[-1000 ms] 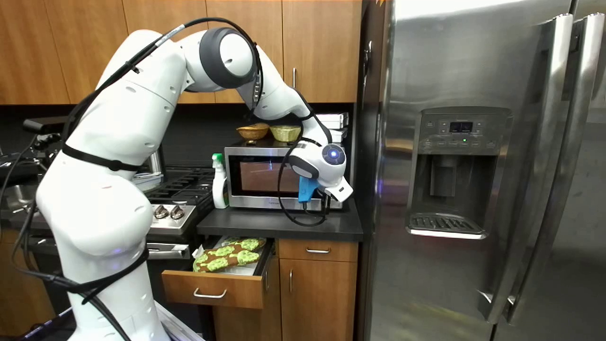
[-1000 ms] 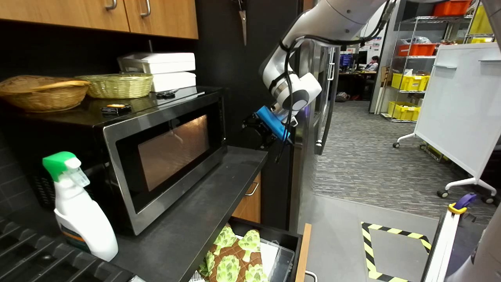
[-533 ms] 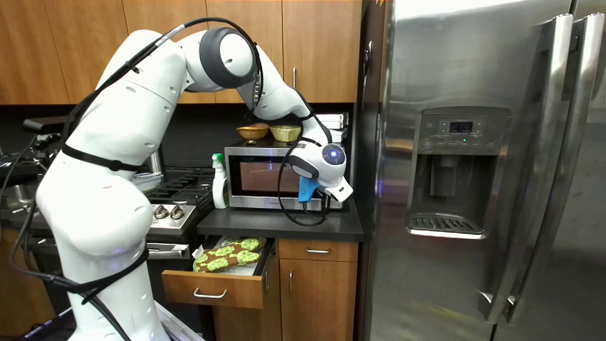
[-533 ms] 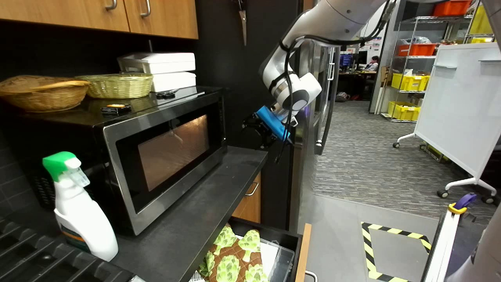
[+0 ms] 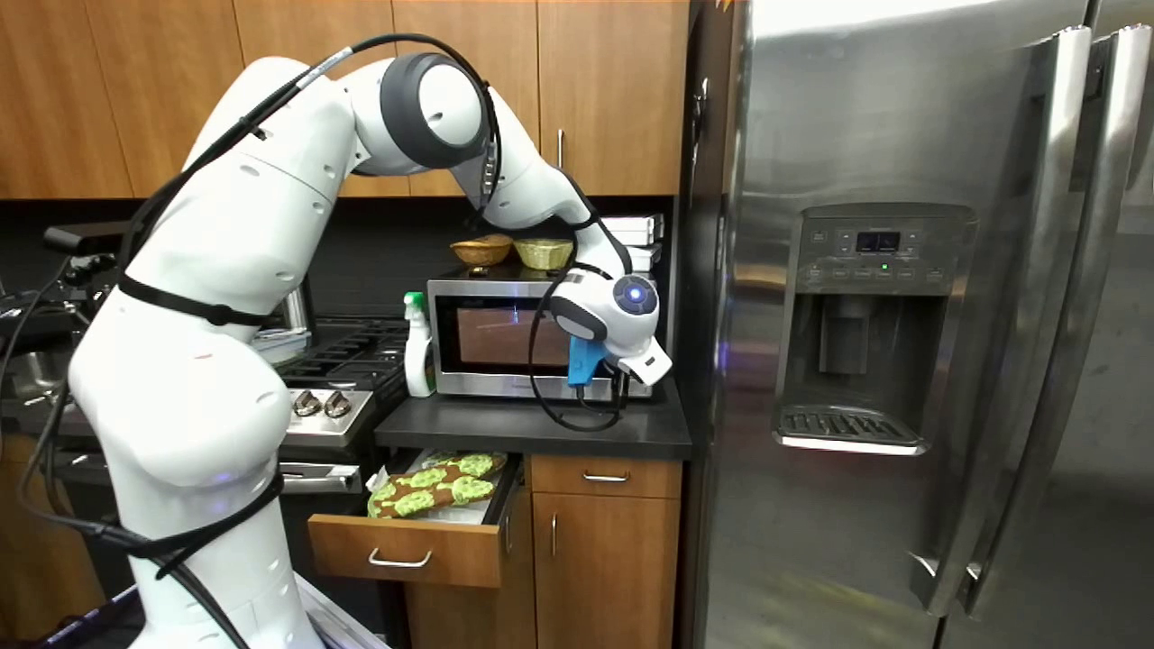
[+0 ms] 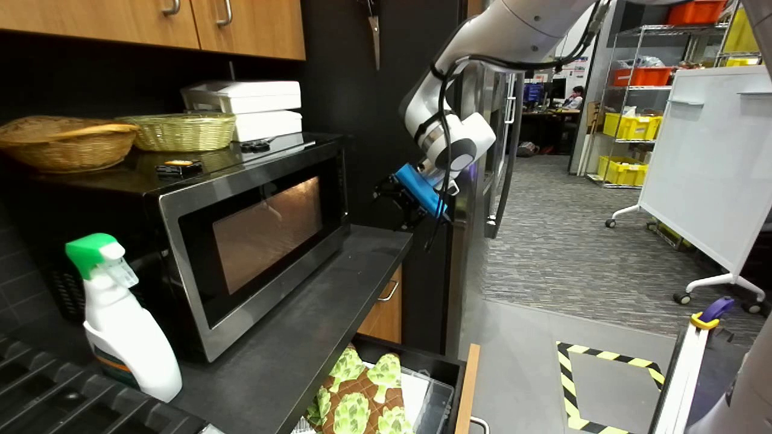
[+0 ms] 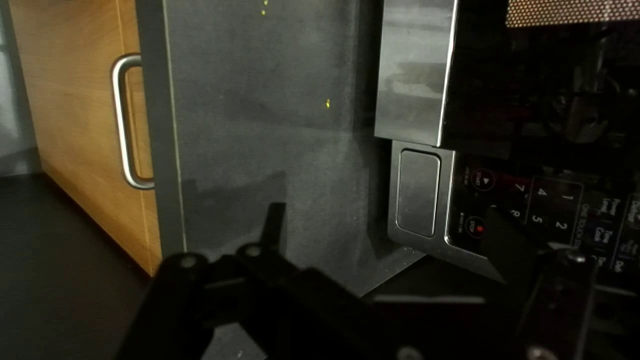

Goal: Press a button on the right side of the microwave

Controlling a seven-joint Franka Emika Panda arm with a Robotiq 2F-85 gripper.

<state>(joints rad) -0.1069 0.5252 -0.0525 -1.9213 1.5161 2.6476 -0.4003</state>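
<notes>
Microwave [image 6: 259, 241], silver-grey, dark-windowed, standing on the dark countertop [image 6: 283, 349] just beside a spray bottle [image 6: 129, 337]; control panel [image 7: 544, 206], with START button [image 7: 483, 180] and STOP button [image 7: 474, 227], legible in the wrist view. Gripper [image 7: 385, 212], fingers [image 7: 512, 250] spread wide, hanging before the control-panel end, apart from the microwave. Two wicker baskets [image 6: 181, 135] and white boxes [image 6: 268, 126] on the microwave's top; open drawer [image 5: 356, 545] below, holding artichoke-print fabric [image 5: 433, 487].

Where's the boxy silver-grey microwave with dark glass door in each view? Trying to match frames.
In an exterior view: microwave near centre, right end partly blocked.
In an exterior view: microwave in the left half.
Wrist view: microwave at right, sideways, cropped.
Shared landmark: dark grey flat countertop beneath it, in all three.
</notes>
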